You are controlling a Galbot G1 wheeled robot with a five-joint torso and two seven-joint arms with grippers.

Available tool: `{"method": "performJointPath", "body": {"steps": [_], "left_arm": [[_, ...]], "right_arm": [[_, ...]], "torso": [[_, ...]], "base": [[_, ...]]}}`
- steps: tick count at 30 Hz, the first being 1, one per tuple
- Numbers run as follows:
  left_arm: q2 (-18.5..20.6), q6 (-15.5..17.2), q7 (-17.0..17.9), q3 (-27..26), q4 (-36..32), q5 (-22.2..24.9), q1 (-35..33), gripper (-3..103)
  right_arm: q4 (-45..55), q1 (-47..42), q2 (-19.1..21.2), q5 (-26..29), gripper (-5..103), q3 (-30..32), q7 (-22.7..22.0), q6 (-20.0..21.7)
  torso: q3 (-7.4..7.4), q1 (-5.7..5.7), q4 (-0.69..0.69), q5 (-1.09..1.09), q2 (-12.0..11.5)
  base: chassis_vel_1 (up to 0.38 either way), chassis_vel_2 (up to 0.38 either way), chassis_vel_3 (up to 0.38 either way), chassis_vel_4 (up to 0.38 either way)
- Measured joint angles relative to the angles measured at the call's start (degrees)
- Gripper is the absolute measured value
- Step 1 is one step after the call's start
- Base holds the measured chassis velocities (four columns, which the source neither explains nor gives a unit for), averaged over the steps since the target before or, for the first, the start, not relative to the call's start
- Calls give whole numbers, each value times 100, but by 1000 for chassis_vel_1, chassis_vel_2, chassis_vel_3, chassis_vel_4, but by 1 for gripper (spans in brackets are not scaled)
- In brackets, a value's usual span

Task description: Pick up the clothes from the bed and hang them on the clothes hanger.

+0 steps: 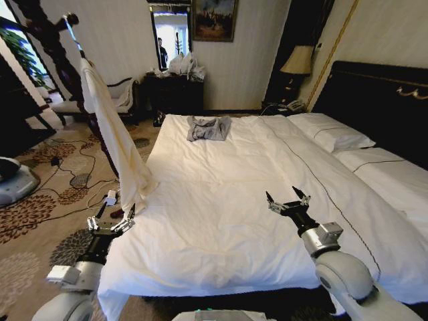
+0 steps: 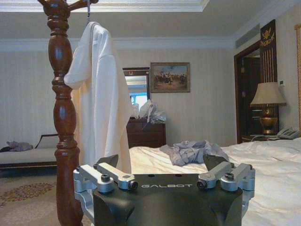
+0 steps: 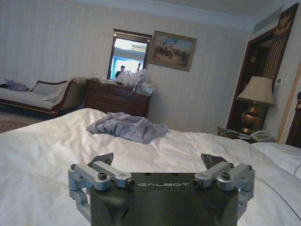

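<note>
Two Pincers Released, Garment Hung: Residual Risks

Both the left pincer and right pincer stand released and empty over the bed. The clothes hang from the wooden stand; their hem drapes onto the bed's left edge beside the left pincer. Judged risk: a left-arm movement snags the hem and drags the garment down.

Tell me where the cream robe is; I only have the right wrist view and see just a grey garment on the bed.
Observer: The robe is off the bed, hanging from a wooden coat stand by the bed's left side.
Operator: My right gripper is open over the bed. Where is the left one?
Observer: The left gripper is held raised at the bed's left edge, near the robe's hem.
Operator: Is it holding any cloth?
Observer: No, it is open with nothing between its fingers.
</note>
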State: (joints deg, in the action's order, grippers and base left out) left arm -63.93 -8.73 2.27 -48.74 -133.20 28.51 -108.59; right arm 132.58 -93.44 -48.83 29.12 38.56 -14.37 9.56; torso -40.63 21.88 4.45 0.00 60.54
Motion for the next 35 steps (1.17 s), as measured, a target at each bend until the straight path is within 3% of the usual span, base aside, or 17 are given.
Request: {"method": "performJointPath", "body": {"steps": [35], "left_arm": [[4,-11,-3,5,13,1,3,100]], "right_arm": [[0,0,0,0,100,0,0,0]], "torso": [[0,0,0,0,0]], "base": [[0,0,0,0]]}}
